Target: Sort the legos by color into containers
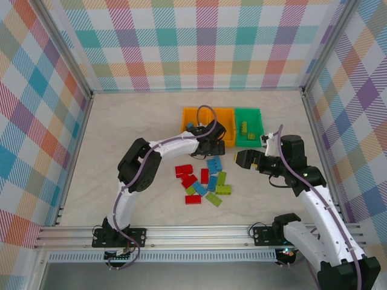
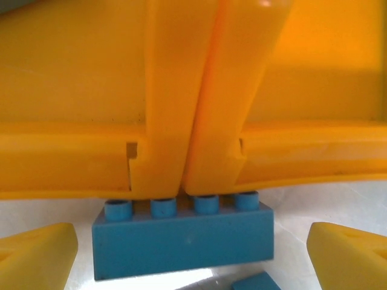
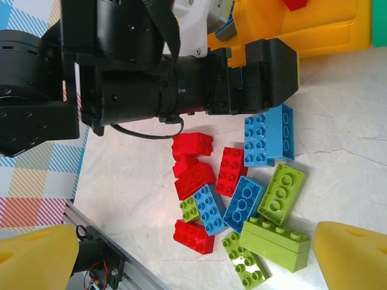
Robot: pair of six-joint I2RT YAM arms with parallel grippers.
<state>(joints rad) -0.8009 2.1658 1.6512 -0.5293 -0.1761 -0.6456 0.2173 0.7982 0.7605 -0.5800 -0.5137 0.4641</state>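
Left gripper [image 2: 193, 257], released, straddles a blue lego brick [image 2: 181, 241] beside two orange bins [image 2: 72, 90]; right gripper [image 1: 240, 159] hangs released too.

The left arm [image 1: 130, 181] bends at the elbow and reaches across, wrist straight behind the left claw [image 1: 216, 142], whose fingers [image 2: 36, 254] stand apart. The right arm [image 1: 314, 199] folds back behind the right claw [image 1: 243, 159], which points toward the left claw with its fingers [image 3: 357, 254] spread wide.

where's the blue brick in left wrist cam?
Left wrist view, low centre: small blue studded plastic brick sits against the seam of the two orange plastic bins, between the open left pincer's fingers.
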